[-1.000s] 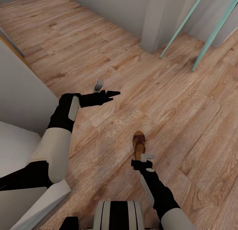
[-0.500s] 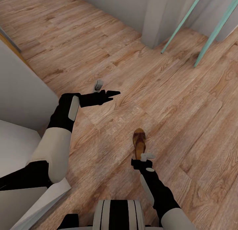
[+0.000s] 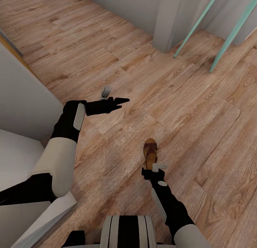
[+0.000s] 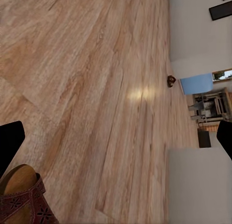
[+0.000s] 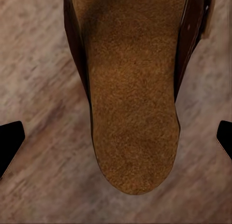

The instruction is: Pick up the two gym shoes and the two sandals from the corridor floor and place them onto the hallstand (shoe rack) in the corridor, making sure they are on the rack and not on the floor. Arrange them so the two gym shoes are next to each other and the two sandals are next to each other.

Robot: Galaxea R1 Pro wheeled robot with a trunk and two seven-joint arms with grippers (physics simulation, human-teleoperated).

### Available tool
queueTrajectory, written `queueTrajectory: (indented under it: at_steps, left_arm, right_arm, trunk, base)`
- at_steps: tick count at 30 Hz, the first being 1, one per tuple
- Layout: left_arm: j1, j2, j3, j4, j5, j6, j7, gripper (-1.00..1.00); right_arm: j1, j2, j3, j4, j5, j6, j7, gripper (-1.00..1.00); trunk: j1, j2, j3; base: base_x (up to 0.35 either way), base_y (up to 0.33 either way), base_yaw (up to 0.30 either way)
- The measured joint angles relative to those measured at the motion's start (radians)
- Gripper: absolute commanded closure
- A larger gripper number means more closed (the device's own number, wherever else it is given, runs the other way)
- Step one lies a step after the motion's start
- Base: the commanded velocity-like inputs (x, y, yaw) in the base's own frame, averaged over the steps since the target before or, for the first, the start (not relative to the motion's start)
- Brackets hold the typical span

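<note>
- The corridor floor [image 3: 185, 109] spreads wide under us, wood planks all the way to the grey walls and two teal poles [image 3: 200, 21]
- Our left gripper [image 3: 119, 101] hangs out over bare planks, jaws spread in the wrist view, holding nothing
- One sandal [image 3: 150, 151] lies flat on the floor, just ahead of our right gripper [image 3: 156, 166]
- Right wrist view puts its tan insole [image 5: 130, 103] between wide-open jaws, not yet pinched
- We judge the job barely begun: this sandal needs lifting, and a small dark object [image 4: 171, 79] far down the corridor is too small to identify
</note>
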Motion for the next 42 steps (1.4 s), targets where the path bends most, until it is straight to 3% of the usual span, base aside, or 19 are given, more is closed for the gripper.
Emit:
queueTrajectory:
  at_steps: [10, 19, 33, 42]
  left_arm:
    - [0.0, 0.0, 0.0, 0.0, 0.0, 0.0, 0.0, -1.0]
    - [0.001, 0.0, 0.0, 0.001, -0.001, 0.0, 0.0, -1.0]
    - [0.002, 0.0, -0.001, 0.0, 0.0, 0.001, 0.0, -1.0]
    - [0.002, 0.0, -0.002, 0.0, 0.0, 0.001, 0.0, -1.0]
  right_arm:
    - [0.0, 0.0, 0.001, 0.003, 0.003, -0.062, 0.002, -1.0]
    - [0.0, 0.0, -0.003, -0.003, 0.001, -0.067, -0.001, -1.0]
    - [0.0, 0.0, -0.005, -0.005, 0.001, -0.068, -0.001, -1.0]
    - [0.0, 0.0, -0.006, -0.005, 0.001, -0.068, -0.001, -1.0]
  trunk:
    - [0.0, 0.0, 0.0]
    - [0.004, -0.002, -0.043]
    - [0.004, -0.002, -0.051]
    - [0.008, -0.004, -0.09]
  base:
    - [0.0, 0.0, 0.0]
    - [0.0, 0.0, 0.0]
    - [0.0, 0.0, 0.0]
    - [0.0, 0.0, 0.0]
